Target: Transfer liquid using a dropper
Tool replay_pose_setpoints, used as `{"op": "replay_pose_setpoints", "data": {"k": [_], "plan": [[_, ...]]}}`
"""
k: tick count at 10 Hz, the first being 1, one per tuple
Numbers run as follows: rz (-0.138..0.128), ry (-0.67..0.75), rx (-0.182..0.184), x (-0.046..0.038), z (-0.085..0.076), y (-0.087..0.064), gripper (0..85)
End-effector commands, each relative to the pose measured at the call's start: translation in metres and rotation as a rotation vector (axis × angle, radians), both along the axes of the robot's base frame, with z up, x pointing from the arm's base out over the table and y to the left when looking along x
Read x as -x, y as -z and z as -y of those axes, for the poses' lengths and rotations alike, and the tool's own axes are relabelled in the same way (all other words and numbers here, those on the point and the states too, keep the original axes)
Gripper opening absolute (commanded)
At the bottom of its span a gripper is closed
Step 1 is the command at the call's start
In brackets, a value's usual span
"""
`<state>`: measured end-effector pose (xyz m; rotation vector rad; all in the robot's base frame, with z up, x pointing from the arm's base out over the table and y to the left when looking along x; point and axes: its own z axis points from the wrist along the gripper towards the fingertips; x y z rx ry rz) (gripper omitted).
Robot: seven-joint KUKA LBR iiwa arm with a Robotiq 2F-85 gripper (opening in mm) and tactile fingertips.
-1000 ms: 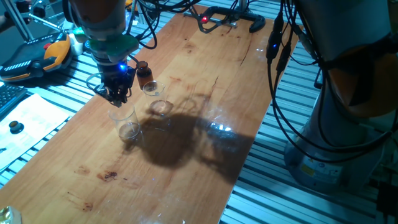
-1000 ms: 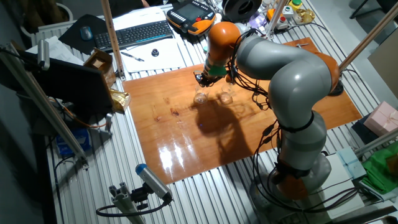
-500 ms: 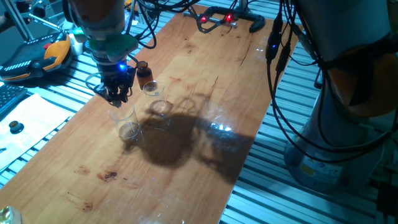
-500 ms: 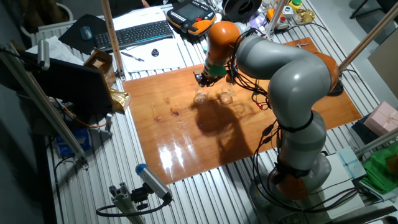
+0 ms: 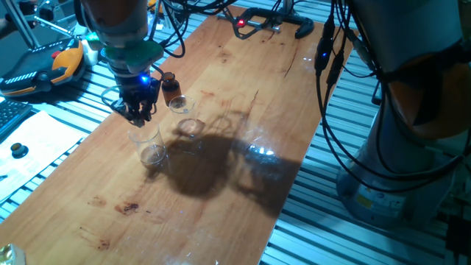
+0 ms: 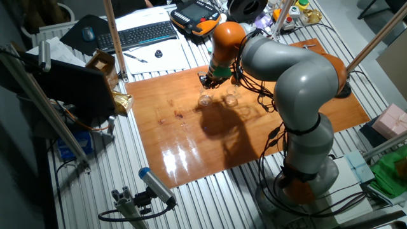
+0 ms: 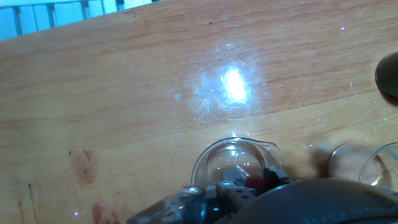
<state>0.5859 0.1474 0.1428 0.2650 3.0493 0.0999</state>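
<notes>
My gripper hangs just above a clear glass beaker on the wooden table. A thin brownish layer of liquid lies at the beaker's bottom. The fingers look shut on a small dark piece, seemingly the dropper, held over the beaker's rim in the hand view. A second clear beaker stands just behind to the right, and a small amber bottle stands behind that. In the other fixed view the gripper is above the left of the two beakers.
An orange teach pendant lies off the table's left side. A black clamp with red lights sits at the far end. Cables hang at the right edge. A keyboard lies beyond the table.
</notes>
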Motion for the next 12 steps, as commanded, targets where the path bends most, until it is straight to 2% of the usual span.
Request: {"op": "replay_pose_setpoints", "data": {"k": [1, 4, 6, 9, 11, 12], "plan": [[0.000, -0.003, 0.000, -0.0001, 0.000, 0.000, 15.0], [-0.004, -0.006, -0.001, 0.0005, 0.000, -0.004, 4.0], [-0.016, -0.007, 0.000, 0.0009, 0.000, -0.009, 2.0], [-0.021, -0.007, -0.001, 0.0014, 0.001, -0.014, 0.7], [-0.059, 0.004, -0.014, 0.0010, 0.005, -0.034, 0.7], [-0.078, 0.003, -0.008, 0.0010, 0.009, -0.047, 0.7]]}}
